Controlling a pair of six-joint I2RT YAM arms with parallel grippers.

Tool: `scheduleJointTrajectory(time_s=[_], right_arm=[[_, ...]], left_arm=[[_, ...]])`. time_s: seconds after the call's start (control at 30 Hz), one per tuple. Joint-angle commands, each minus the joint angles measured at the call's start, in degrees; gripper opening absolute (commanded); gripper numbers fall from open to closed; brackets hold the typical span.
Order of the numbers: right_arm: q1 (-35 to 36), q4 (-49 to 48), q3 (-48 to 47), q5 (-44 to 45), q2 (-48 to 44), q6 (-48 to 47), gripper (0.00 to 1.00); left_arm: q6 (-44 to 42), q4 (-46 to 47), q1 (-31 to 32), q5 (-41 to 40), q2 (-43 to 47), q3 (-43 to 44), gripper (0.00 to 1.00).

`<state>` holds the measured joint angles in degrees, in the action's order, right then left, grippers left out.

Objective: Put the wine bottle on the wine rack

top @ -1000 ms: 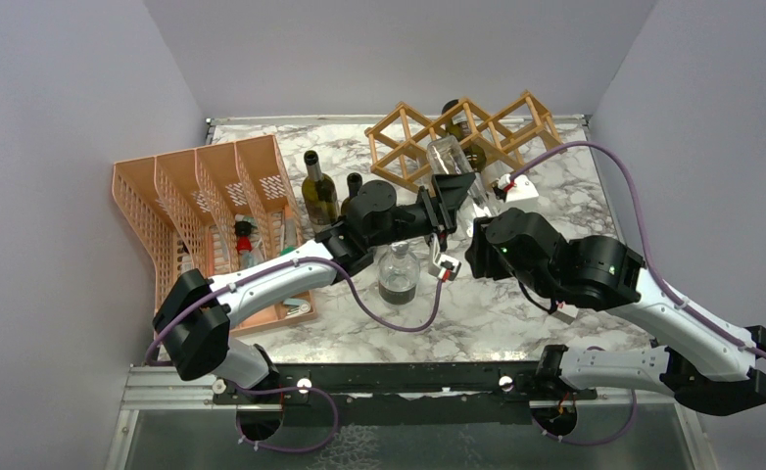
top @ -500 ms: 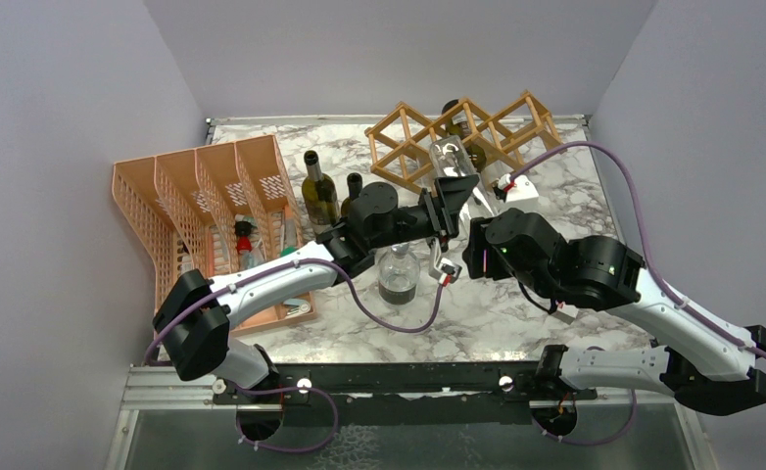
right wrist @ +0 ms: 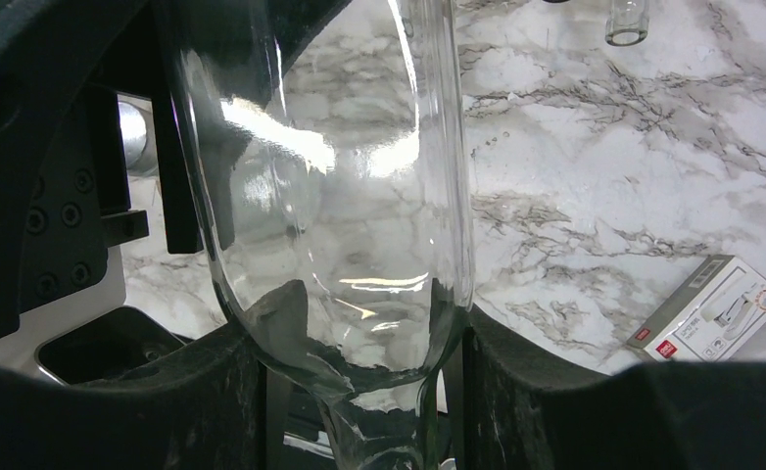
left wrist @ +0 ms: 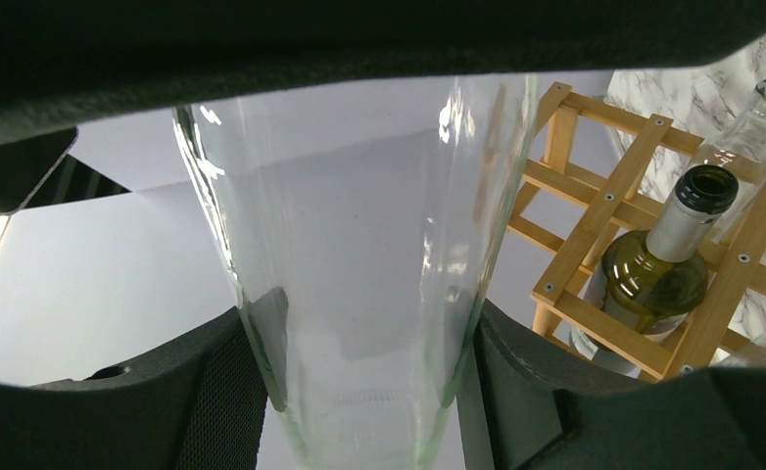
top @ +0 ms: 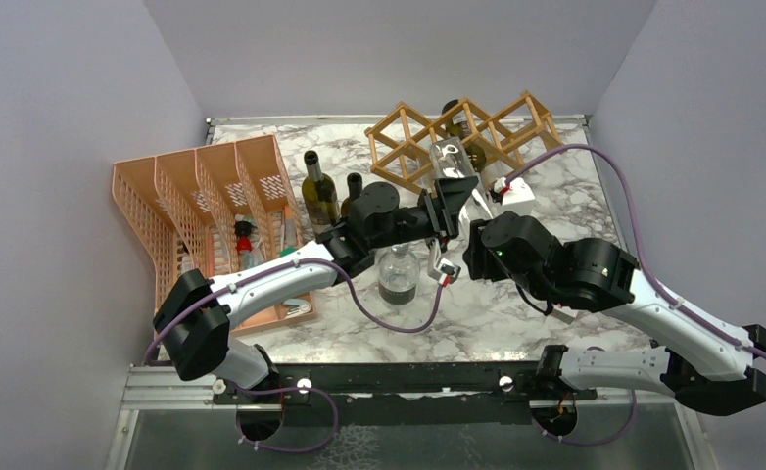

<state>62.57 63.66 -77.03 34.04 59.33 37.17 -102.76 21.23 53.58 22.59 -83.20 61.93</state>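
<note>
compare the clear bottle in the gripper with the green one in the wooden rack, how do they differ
The clear bottle is colourless, see-through glass; the green bottle is dark olive with a grey-wrapped, black-topped neck. The clear bottle is clamped in the left gripper beside the wine rack; the green bottle lies in one of the rack's cells with its neck poking out. Shared: both are glass wine bottles.

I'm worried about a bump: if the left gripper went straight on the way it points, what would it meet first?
Probably nothing near. Past the clear wine bottle held by the left gripper, its wrist view shows only plain wall; the wine rack sits off to the side. Depth is unclear.
</note>
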Motion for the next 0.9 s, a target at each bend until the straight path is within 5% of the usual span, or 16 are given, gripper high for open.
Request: scheduleJointTrajectory(time_s=[0.0, 0.1, 0.17, 0.3, 0.37, 0.47, 0.87], right_arm=[[0.2, -2.6, 0.7, 4.0, 0.1, 0.3, 0.02], [0.1, -2.9, 0.4, 5.4, -0.2, 0.1, 0.01], [0.1, -3.2, 0.0, 6.5, -0.6, -0.2, 0.01], [0.1, -3.8, -0.7, 7.8, -1.2, -1.0, 0.01], [0.1, -4.1, -1.0, 7.7, -1.3, -1.5, 0.01], [0.1, -4.6, -0.9, 7.6, -1.7, -1.7, 0.01], [0.1, -4.2, -2.1, 11.1, -1.3, -0.1, 0.01]], left_arm=[[4.4, 5.9, 0.6, 1.9, 2.1, 3.0, 0.00], [7.1, 5.9, 0.6, 1.1, 2.4, 2.8, 0.08], [9.0, 5.9, 0.6, 0.5, 2.7, 2.6, 0.27], [9.6, 5.9, 0.6, 0.0, 3.0, 1.8, 0.49], [10.0, 5.9, 0.6, -0.7, 2.9, 1.8, 0.76], [10.9, 5.9, 0.6, -1.5, 2.6, 1.8, 0.92], [12.8, 5.1, 0.6, -2.9, 3.8, 0.9, 0.99]])
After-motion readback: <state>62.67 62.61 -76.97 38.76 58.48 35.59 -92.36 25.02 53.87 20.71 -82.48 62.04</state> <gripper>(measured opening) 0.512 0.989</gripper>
